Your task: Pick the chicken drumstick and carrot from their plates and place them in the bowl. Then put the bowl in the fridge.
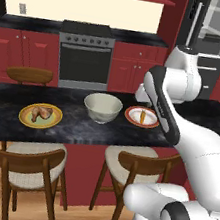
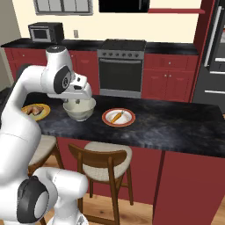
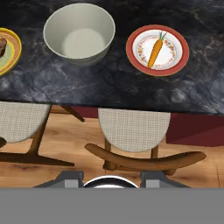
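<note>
A dark marbled counter [image 1: 78,127] carries three dishes in a row. At one end a yellow-rimmed plate [image 1: 25,117] holds the chicken drumstick [image 1: 41,113], a lumpy golden-brown piece lying near the plate's middle. In the centre stands the deep cream bowl [image 1: 102,107], with nothing in it. At the other end a white plate with a red-orange rim [image 3: 132,49] holds the carrot [image 3: 155,50], slim and tapered, lying along the plate's middle with its green stub pointing away. The robot's hand hangs above the counter's near edge, looking down over the bowl and the carrot plate; the fingers [image 3: 151,178] barely show at the bottom of the hand view, and they are spread apart. Nothing is held. The carrot will likely be light, stiff and smooth, so it may roll; gripping across its thicker upper half seems safest. The drumstick looks firmer but uneven, best pinched across its meaty bulge. The bowl is probably rigid and heavier, best taken by its rim. The fridge [image 1: 214,43] stands open beyond.
</note>
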You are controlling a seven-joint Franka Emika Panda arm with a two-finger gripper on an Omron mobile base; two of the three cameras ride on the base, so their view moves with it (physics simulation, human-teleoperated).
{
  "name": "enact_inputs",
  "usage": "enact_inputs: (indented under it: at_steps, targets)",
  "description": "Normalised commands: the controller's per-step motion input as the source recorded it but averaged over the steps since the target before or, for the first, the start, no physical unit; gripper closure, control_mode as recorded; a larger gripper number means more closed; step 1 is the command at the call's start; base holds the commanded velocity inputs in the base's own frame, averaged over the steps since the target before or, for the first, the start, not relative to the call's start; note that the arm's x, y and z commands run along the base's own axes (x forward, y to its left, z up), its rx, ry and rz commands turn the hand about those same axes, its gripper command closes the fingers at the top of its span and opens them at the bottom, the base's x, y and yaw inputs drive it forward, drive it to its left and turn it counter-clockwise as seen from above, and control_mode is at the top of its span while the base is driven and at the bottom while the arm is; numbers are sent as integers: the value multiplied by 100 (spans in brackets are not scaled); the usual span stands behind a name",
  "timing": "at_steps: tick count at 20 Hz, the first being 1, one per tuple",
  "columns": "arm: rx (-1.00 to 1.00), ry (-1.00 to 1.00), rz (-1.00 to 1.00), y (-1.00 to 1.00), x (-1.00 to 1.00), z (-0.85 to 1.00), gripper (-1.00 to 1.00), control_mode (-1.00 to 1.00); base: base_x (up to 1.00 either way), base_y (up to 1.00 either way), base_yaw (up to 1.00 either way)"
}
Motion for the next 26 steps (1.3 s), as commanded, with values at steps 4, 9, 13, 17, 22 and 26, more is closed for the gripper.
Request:
enact_inputs:
  at_steps: [4, 9, 13, 17, 22, 26]
  targets:
    - [-1, -2, 0, -6, 5, -6, -100, -100, 0, 0, 0]
    - [-6, 5, 0, -31, 30, -19, -100, -100, 0, 0, 0]
    - [-2, 8, -4, -32, 48, -19, -100, -100, 0, 0, 0]
    - [0, 19, -16, -26, 57, -18, -100, -100, 0, 0, 0]
    - [0, 15, -11, -29, 55, -21, -100, -100, 0, 0, 0]
    - [1, 19, 0, -37, 48, -23, -100, -100, 0, 0, 0]
